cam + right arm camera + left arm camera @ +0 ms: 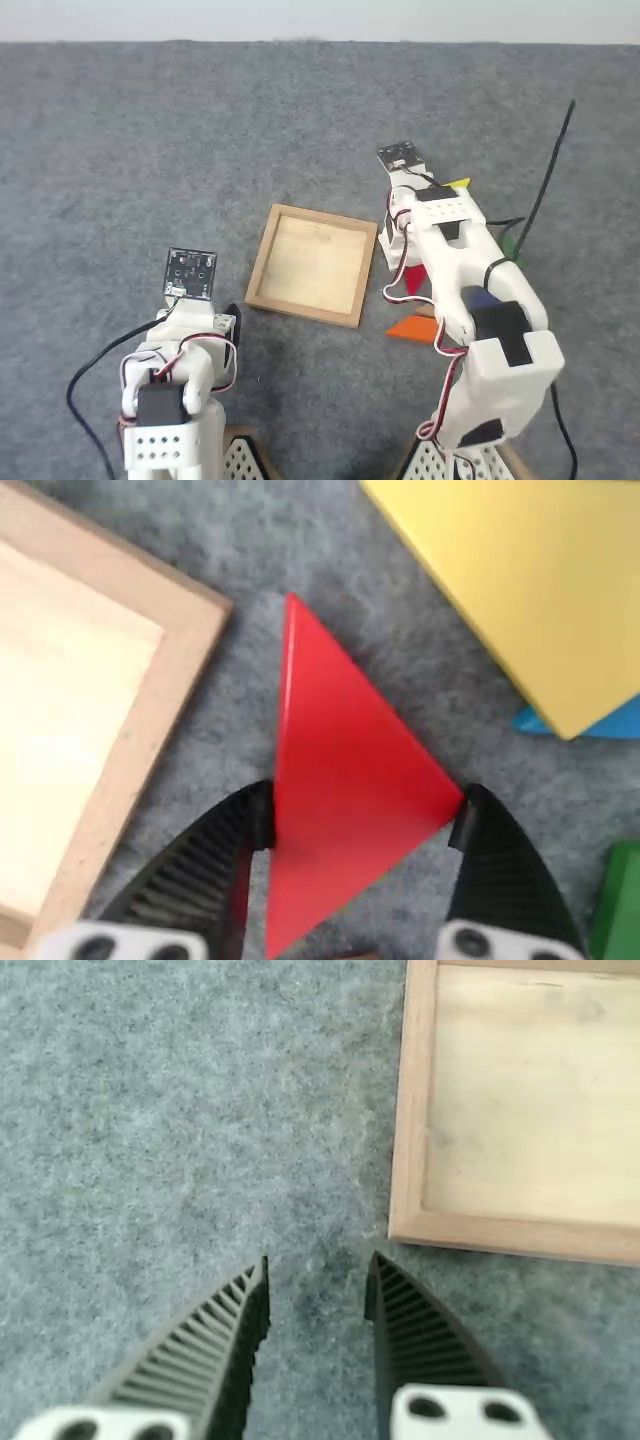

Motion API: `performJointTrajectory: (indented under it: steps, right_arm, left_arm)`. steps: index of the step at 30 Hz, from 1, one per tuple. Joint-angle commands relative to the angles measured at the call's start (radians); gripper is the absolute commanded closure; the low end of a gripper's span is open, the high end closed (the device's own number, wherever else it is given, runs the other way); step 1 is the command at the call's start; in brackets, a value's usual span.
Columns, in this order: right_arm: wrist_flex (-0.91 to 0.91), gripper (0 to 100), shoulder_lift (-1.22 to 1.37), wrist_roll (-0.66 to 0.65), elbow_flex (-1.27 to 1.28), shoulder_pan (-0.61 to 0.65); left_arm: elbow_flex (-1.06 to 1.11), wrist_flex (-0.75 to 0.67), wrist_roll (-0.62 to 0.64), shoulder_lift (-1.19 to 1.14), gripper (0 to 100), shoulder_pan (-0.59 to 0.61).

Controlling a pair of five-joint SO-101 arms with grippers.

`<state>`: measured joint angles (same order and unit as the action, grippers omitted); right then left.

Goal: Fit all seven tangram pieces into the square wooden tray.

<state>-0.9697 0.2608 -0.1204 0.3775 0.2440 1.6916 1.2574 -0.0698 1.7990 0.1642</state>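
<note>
The square wooden tray point(262, 262) lies mid-table with nothing inside; its rim point(160, 695) runs beside my right gripper. A red triangle point(345, 750) lies just off the tray's corner. My right gripper point(365, 808) is shut on it, one finger against each side. The red triangle point(414, 281) shows under the right arm in the high view. A yellow piece point(520, 580) lies beyond it, with a blue piece point(600, 720) peeking from under the yellow one. My left gripper point(318, 1268) stands open over bare carpet, just short of the tray's near corner point(410, 1225).
An orange piece point(415, 328) lies on the carpet near the right arm's base, with a dark blue piece point(482, 296) beside the arm. A green piece point(618, 900) and the yellow piece point(459, 184) lie right of the tray. Grey carpet covers the table.
</note>
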Motion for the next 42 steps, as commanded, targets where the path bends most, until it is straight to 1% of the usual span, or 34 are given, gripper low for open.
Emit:
performJointTrajectory:
  steps: [1, 10, 17, 22, 25, 29, 31, 34, 36, 38, 42]
  right_arm:
    - [0.041, 81.9, -0.081, 0.031, -0.015, 0.008]
    - [0.111, 81.9, -0.237, 0.037, 0.138, 0.015]
    - [0.111, 81.9, -0.266, 0.044, 0.157, 0.051]
    - [0.128, 81.6, -0.269, 0.121, 0.153, 0.013]
    - [0.130, 81.6, -0.285, 0.132, 0.153, 0.002]
    - [0.122, 81.3, -0.366, 0.157, 0.164, 0.010]
    - [0.122, 78.2, -0.397, 0.155, 0.167, 0.013]
    - [0.122, 69.3, -0.407, 0.141, 0.173, 0.024]
    - [0.122, 65.3, -0.377, 0.071, 0.172, 0.050]
    - [0.125, 64.6, -0.321, -0.002, 0.167, 0.082]
    - [0.131, 64.5, -0.188, -0.031, 0.103, 0.116]
  left_arm:
    - [-0.008, 0.009, -0.006, 0.028, 85, -0.002]
    - [-0.008, 0.009, -0.006, 0.028, 85, -0.002]
    - [-0.008, 0.009, -0.006, 0.028, 85, -0.002]
    - [-0.008, 0.009, -0.006, 0.028, 85, -0.002]
    - [-0.008, 0.009, -0.006, 0.028, 85, -0.002]
    - [-0.008, 0.009, -0.006, 0.028, 85, -0.002]
    - [-0.008, 0.009, -0.006, 0.028, 85, -0.002]
    - [-0.008, 0.009, -0.006, 0.028, 85, -0.002]
    - [-0.008, 0.009, -0.006, 0.028, 85, -0.002]
    - [-0.008, 0.009, -0.006, 0.028, 85, -0.002]
    - [-0.008, 0.009, -0.006, 0.028, 85, -0.002]
